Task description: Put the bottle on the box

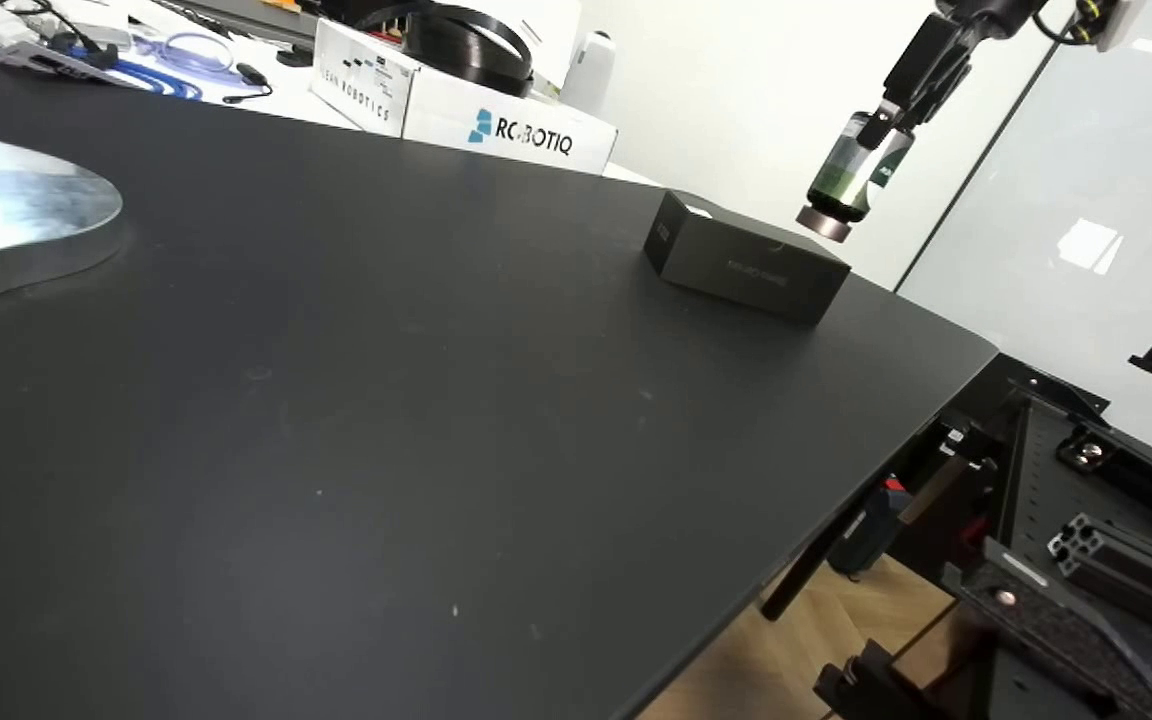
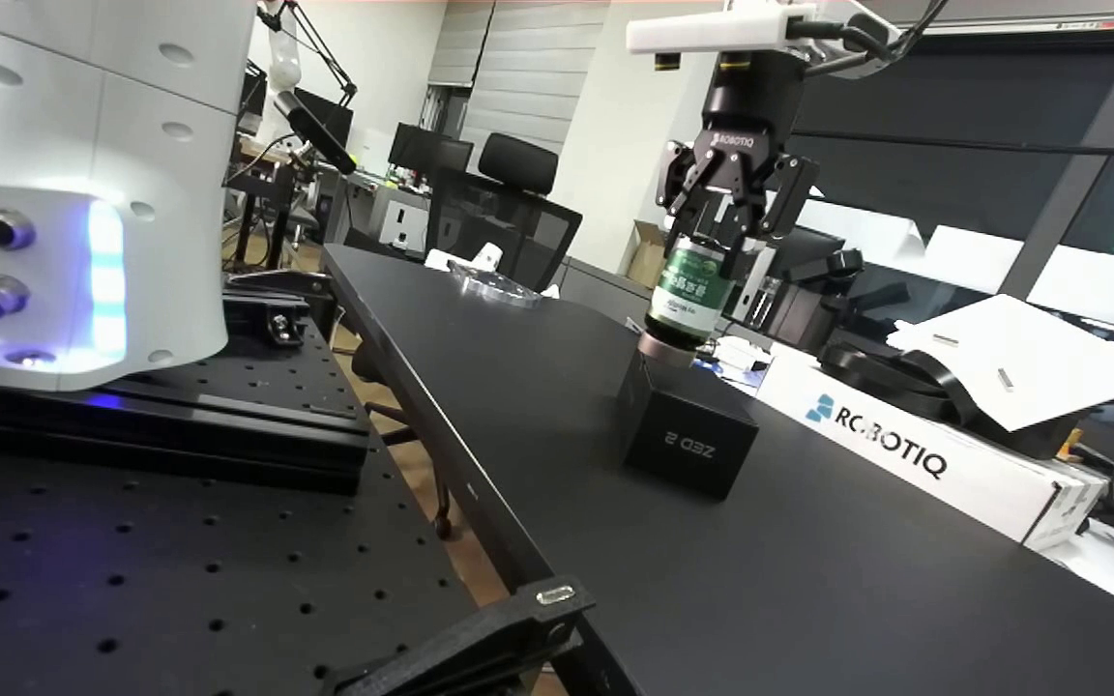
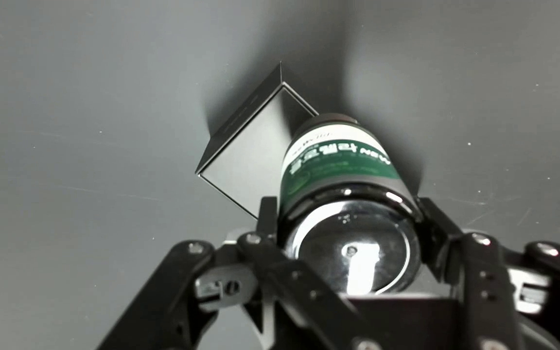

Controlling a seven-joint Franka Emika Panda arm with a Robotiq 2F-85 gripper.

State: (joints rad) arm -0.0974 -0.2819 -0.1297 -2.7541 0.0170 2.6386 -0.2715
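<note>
The bottle is dark, with a green and white label and a brownish cap. It shows in both exterior views [image 1: 858, 172] [image 2: 689, 290] and in the wrist view [image 3: 336, 160]. My gripper [image 1: 886, 125] [image 2: 712, 246] [image 3: 347, 214] is shut on it near its base. The bottle hangs upside down, cap lowest, its base facing the wrist camera. The black box [image 1: 751, 265] [image 2: 692, 440] lies on the dark table [image 1: 386, 380]. The bottle is above one end of the box, with a gap under the cap in an exterior view. In the wrist view, the bottle hides part of the box top [image 3: 255, 150].
A white box with blue lettering [image 1: 511, 128] [image 2: 915, 464] stands behind the table, with a black item on it. A shiny metal plate [image 1: 26, 215] lies at the table's far end from the black box. The white robot base [image 2: 102, 164] stands beside the table edge.
</note>
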